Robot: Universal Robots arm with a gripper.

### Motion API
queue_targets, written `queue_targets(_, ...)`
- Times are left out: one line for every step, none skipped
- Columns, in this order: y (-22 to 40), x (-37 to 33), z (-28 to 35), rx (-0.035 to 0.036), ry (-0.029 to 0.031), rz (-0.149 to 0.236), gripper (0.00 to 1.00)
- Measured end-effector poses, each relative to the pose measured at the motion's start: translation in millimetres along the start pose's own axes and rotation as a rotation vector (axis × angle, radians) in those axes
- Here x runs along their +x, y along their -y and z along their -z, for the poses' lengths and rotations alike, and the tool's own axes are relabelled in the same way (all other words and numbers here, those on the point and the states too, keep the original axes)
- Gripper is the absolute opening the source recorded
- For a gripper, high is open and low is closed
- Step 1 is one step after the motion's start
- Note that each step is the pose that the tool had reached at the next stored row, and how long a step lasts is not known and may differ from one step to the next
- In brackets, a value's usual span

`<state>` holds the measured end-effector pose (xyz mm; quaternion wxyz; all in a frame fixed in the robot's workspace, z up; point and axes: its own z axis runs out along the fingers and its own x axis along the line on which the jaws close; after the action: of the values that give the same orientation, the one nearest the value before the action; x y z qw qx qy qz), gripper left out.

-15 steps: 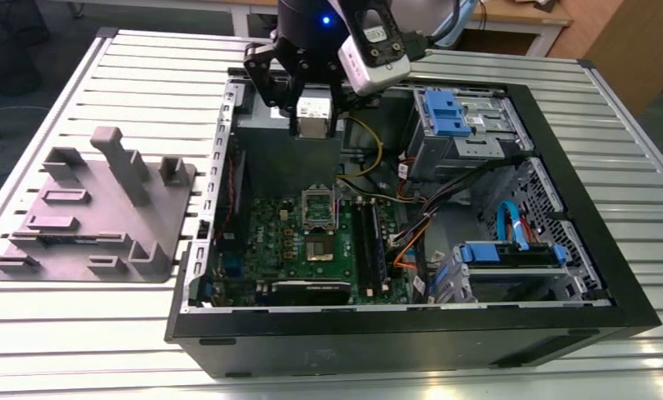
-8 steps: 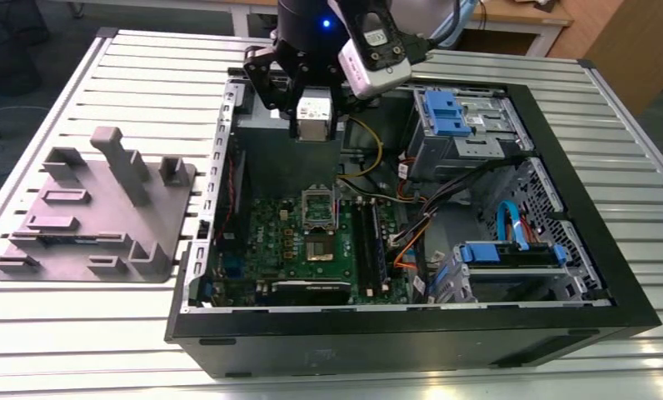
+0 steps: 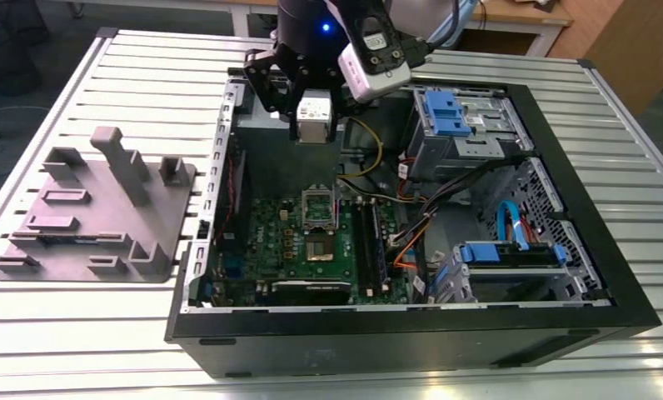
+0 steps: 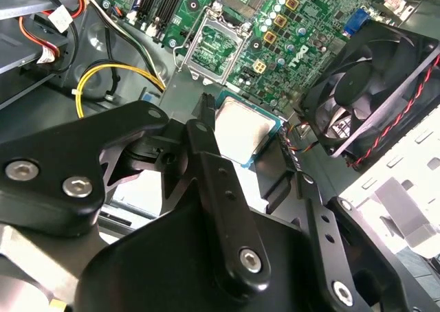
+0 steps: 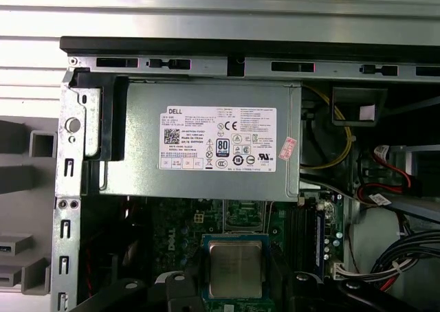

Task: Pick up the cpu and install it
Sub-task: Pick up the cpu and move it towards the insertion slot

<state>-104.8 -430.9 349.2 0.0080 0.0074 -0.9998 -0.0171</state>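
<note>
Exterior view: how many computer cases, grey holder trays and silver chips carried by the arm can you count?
computer case: 1
grey holder tray: 1
cpu, gripped in the tool above the open case: 1
Total: 3

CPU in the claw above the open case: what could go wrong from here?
1. The claw pinches the cpu by two edges alone; a slip would likely drop it onto the motherboard.
2. The yellow cable loops near the claw's linkage and could snag.
3. The open socket frame might catch a tilted chip.
</note>
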Motion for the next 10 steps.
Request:
queue_targets(0.0, 0.0, 0.0, 0.0, 0.0, 0.0, 0.47)
queue_targets(0.0, 0.0, 0.0, 0.0, 0.0, 0.0, 0.47)
queue_targets(0.0, 0.0, 0.0, 0.0, 0.0, 0.0, 0.47)
queue_targets(0.0, 0.0, 0.0, 0.0, 0.0, 0.0, 0.47)
queue_targets(0.0, 0.0, 0.0, 0.0, 0.0, 0.0, 0.47)
queue_targets(0.0, 0.0, -0.1, 0.0001, 0.0, 0.0, 0.47)
queue_targets(0.0, 0.0, -0.9, -0.0005, 0.0003, 0.0, 0.47)
queue_targets(0.1, 0.0, -1.9, -0.0003, 0.0002, 0.0, 0.47)
queue_targets(0.3, -0.1, -3.2, 0.0001, 0.0, 0.0, 0.47)
queue_targets(0.6, -0.1, -5.1, -0.0001, 0.0002, 0.0, 0.47)
